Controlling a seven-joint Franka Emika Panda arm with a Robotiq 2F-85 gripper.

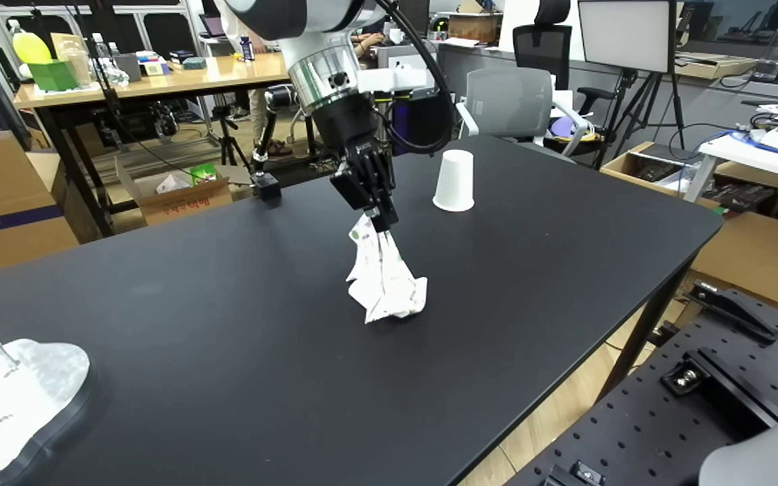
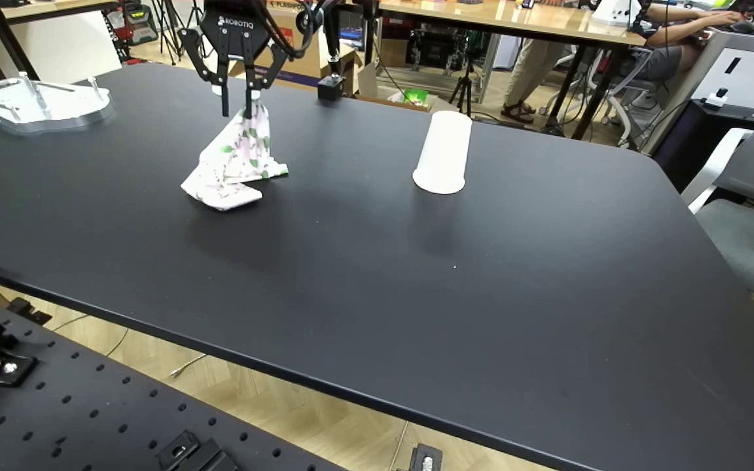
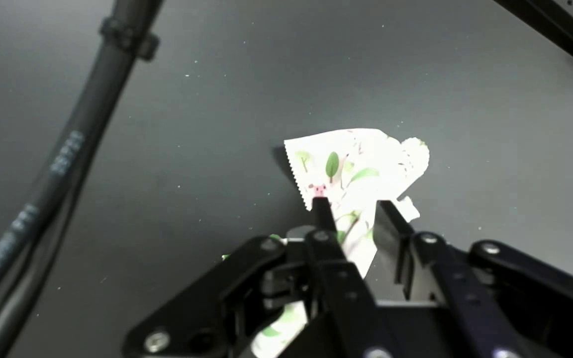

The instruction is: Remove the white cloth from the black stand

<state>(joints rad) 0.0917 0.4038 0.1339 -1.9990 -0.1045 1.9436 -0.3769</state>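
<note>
The white cloth, printed with green leaves and small pink figures, stands bunched in a peak on the black table. It shows in both exterior views and in the wrist view. My gripper points down at its top. In the wrist view the fingers are apart, with a gap between them. The cloth's upper part is beside one finger and partly behind it; I cannot tell whether it touches. No separate black stand shows under the cloth; the cloth rests on the black table.
A white cup stands upside down on the table. A pale plate with metal posts lies at one end. A small black block is at the table's edge. A dark cable crosses the wrist view.
</note>
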